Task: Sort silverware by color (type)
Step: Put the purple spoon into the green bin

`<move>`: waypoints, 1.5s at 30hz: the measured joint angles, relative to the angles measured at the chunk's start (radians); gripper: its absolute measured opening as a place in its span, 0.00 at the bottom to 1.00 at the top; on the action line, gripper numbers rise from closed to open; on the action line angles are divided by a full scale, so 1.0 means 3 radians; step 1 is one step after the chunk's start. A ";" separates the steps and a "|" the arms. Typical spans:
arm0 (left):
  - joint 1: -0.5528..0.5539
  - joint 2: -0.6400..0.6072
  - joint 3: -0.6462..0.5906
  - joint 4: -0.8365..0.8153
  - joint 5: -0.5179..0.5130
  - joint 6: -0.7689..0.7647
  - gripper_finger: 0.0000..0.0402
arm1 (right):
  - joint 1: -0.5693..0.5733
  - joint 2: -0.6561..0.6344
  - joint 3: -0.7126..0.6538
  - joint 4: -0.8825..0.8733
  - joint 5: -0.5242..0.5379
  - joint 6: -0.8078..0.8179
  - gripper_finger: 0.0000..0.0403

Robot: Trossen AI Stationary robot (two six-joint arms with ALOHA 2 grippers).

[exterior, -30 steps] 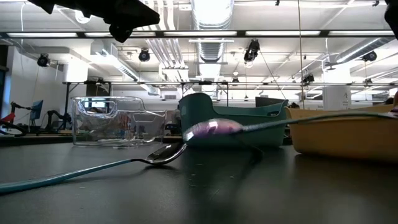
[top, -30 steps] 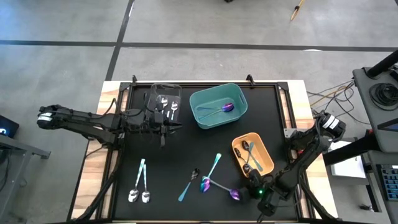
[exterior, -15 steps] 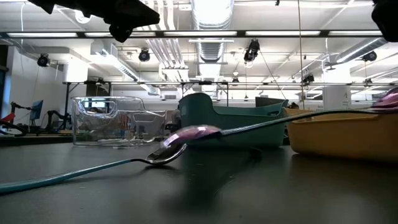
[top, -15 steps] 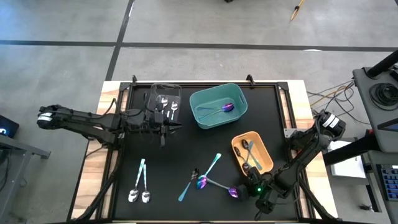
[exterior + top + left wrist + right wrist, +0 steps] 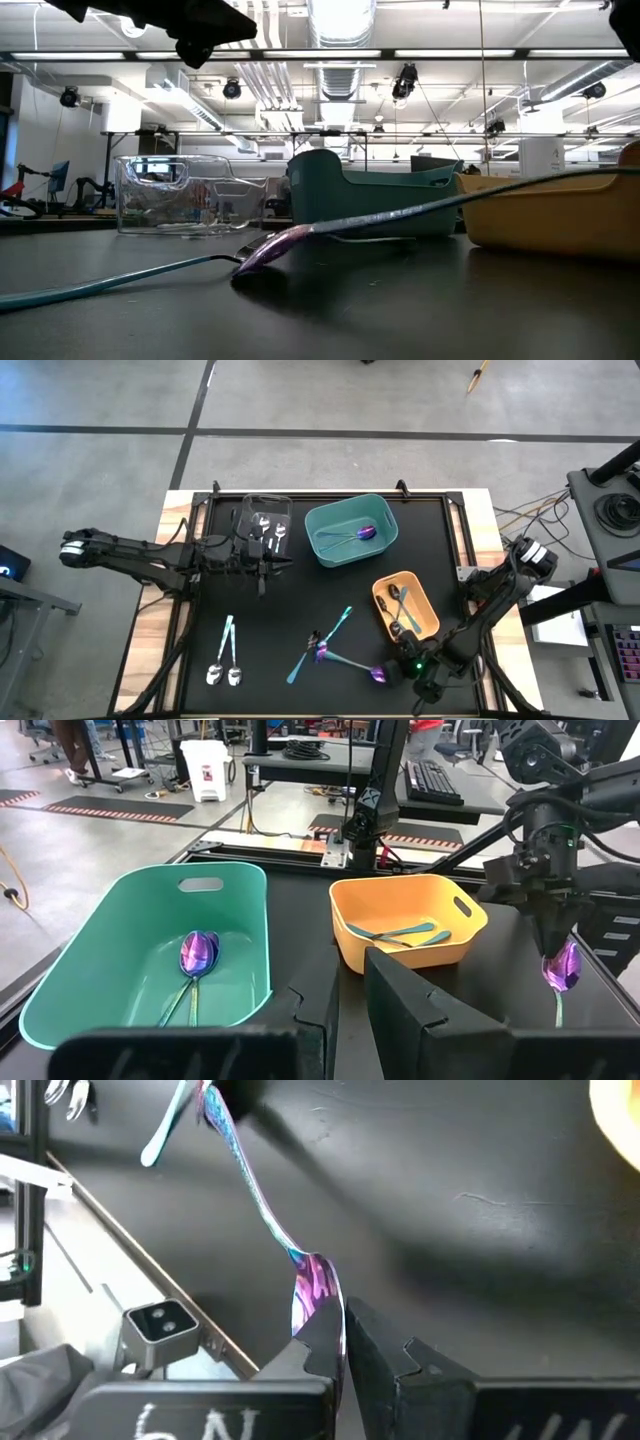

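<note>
Purple spoon [image 5: 378, 673]: at 5 o'clock on the table [image 5: 300, 600], bowl clenched in right gripper [image 5: 390, 672], far end resting down. Step: lifting. Next: carry to teal bin [image 5: 385, 538] at 12 o'clock. Left gripper [image 5: 262, 565]: nearly closed, empty, 10 o'clock.

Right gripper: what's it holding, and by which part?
The right gripper grips an iridescent purple spoon by its bowl end; the far end rests on the mat.

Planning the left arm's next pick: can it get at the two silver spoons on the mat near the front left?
Probably yes. The left gripper hangs by the clear bin, and the two silver spoons lie on open mat with nothing between.
</note>
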 joint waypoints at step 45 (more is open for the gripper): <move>-0.0523 0.1745 -0.0001 0.1544 0.1382 0.0189 0.43 | -0.0783 -0.0101 0.1191 -0.1531 0.0112 -0.2379 0.02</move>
